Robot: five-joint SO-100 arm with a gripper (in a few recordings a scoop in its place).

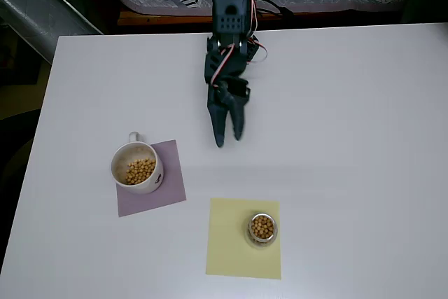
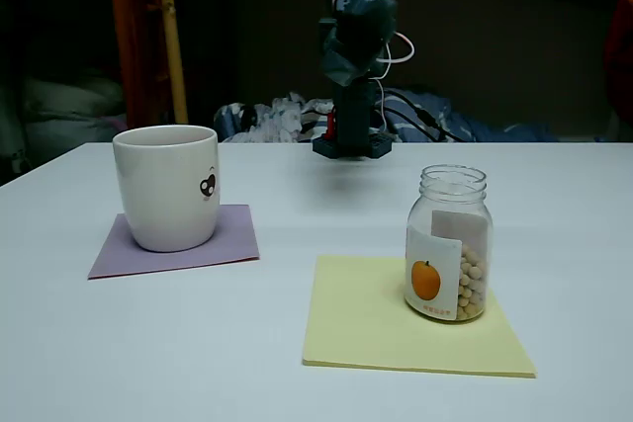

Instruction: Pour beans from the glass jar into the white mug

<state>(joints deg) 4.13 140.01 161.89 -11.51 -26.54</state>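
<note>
Glass jar (image 2: 448,242) w/ orange-fruit label, approx half full of beans (image 1: 262,227), upright on yellow sheet (image 2: 376,318); hand (image 1: 229,138) narrow, empty.

The tabletop (image 1: 350,138) is white. The white mug (image 2: 166,188) bears a small black mark and stands on a lilac mat (image 2: 232,242). The clear jar (image 2: 448,243), with an orange-fruit label, holds tan beans (image 1: 262,227) on a pale yellow mat (image 1: 231,243). The gripper (image 1: 229,138) is dark blue.

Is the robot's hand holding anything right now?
No, nothing. The hand hangs over bare table with its fingers close together, away from the jar and the mug. The jar stands alone on its yellow paper.
</note>
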